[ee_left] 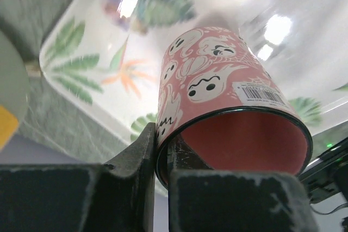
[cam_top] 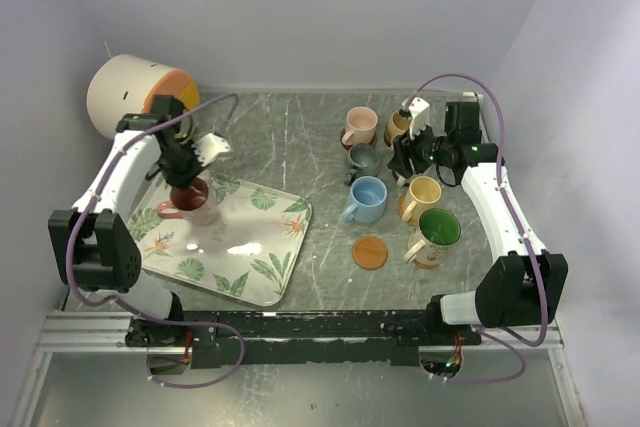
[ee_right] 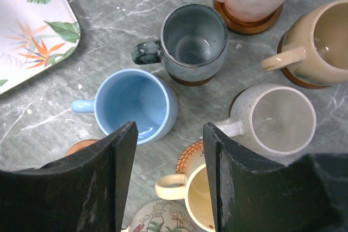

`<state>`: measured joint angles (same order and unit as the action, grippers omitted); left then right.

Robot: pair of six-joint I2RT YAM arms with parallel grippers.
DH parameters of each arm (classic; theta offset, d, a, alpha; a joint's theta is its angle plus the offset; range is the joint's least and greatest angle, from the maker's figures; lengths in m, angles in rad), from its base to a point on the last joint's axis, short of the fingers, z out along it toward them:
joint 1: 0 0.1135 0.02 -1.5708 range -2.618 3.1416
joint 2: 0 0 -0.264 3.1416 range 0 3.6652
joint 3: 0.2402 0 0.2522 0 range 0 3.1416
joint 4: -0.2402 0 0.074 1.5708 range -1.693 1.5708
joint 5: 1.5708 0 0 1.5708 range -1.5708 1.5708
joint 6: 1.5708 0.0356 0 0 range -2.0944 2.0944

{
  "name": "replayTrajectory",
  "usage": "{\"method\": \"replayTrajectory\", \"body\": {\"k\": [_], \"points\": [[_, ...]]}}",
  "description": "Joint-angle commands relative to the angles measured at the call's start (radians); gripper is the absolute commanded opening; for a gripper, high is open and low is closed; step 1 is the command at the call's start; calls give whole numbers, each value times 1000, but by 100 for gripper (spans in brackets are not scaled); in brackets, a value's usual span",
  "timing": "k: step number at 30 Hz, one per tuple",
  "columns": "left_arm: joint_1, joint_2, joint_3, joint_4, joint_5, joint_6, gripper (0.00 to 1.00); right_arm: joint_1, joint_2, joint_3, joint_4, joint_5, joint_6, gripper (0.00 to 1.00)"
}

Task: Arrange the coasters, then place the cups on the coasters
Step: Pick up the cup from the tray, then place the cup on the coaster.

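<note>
Above the leaf-print tray [cam_top: 270, 269] is a red cup [cam_top: 187, 197] with ghost prints [ee_left: 217, 88]. My left gripper [cam_top: 186, 173] [ee_left: 162, 153] is shut on its rim, one finger inside and one outside. At the right, cups sit on brown coasters: pink [cam_top: 359, 127], tan-brown [cam_top: 399, 125], dark grey [cam_top: 364, 159], light blue [cam_top: 366, 199], yellow [cam_top: 421, 197] and green [cam_top: 437, 232]. A cream cup [ee_right: 283, 119] shows in the right wrist view. One coaster [cam_top: 369, 252] lies bare. My right gripper [cam_top: 403, 164] [ee_right: 168, 131] hovers open above these cups, holding nothing.
A big white-and-orange cylinder [cam_top: 130, 93] lies at the back left, close behind the left arm. Walls enclose the marbled table on three sides. The tray takes up the front left of the table.
</note>
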<state>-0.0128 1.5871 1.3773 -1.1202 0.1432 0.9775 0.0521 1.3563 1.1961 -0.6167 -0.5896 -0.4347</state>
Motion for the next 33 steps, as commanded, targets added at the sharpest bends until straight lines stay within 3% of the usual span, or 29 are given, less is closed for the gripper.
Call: {"method": "replayTrajectory", "body": {"k": [1,5,12,21,27,33], "points": [[-168,-76,87,-72,92,-197,11,5,9,-10,35,36,34,51],[-332,-60,184,-74,123,-314,8,6,33,-4,49,86,59,51],[-584,-60,203,139,113,-479,7,3,43,-27,101,177,83,50],[-874,172,424,115,59,-596,7,-19,21,-61,149,249,91,50],[-1000,276,495,152,25,-672,7,-59,14,-72,174,260,129,50],[-1059,365,576,180,33,-753,7,-92,-3,-76,185,283,158,50]]}}
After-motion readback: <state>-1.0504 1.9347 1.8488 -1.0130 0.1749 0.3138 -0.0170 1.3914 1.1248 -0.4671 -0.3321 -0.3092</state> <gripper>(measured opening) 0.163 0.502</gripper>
